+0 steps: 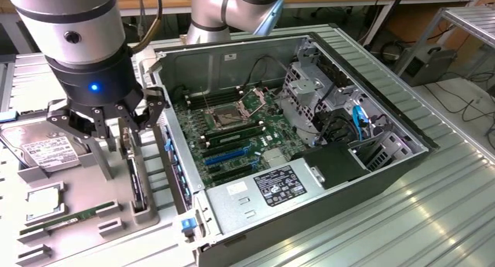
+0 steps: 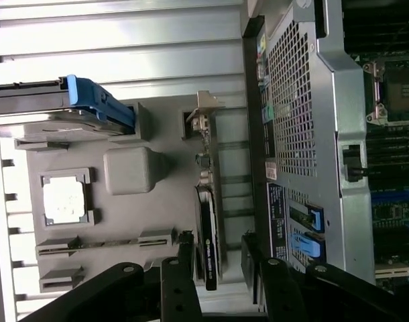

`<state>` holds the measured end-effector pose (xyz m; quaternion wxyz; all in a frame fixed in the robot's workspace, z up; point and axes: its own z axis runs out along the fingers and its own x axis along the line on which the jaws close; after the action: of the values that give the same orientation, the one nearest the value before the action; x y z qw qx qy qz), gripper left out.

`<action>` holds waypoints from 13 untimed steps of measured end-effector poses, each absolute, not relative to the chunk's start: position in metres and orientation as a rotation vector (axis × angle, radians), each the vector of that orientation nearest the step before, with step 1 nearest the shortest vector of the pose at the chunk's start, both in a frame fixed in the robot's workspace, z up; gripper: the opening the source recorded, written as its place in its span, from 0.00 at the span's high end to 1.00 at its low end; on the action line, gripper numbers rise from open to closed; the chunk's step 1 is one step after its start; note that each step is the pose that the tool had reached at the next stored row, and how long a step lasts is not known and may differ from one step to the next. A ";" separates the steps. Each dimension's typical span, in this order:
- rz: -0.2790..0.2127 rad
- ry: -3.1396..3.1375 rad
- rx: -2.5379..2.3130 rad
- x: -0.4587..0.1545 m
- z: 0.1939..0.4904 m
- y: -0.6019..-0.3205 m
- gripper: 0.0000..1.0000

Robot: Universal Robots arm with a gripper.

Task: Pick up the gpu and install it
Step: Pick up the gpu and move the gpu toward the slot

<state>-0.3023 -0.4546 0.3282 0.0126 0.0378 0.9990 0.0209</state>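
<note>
The gpu (image 1: 137, 183) stands on its edge in a slot of the grey holder tray (image 1: 85, 244), beside the open computer case. Seen edge-on in the wrist view, the gpu (image 2: 208, 228) shows its dark top edge, and its silver bracket (image 2: 203, 115) is at the far end. My gripper (image 1: 116, 128) hangs just above the card. In the wrist view my gripper (image 2: 218, 265) is open. One black finger (image 2: 184, 268) is on each side of the card's near end, with a gap on both sides. Nothing is held.
On the tray are a hard drive (image 1: 43, 148) with a white label, a CPU (image 1: 46, 200), a RAM stick (image 1: 73, 216) and a grey post (image 2: 131, 171) close to the card. The open case (image 1: 386, 163) shows its motherboard (image 1: 232, 134) with blue slots (image 1: 232, 154). Its perforated wall (image 2: 298, 121) stands close beside the card.
</note>
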 end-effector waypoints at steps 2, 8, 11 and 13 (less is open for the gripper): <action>0.065 3.114 0.118 -0.302 0.323 -0.455 0.58; 0.065 3.114 0.117 -0.302 0.312 -0.454 0.58; 0.065 3.114 0.117 -0.303 0.306 -0.454 0.58; 0.065 3.114 0.116 -0.303 0.302 -0.454 0.58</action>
<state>-0.3028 -0.4542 0.3020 0.0126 0.0373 0.9990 0.0209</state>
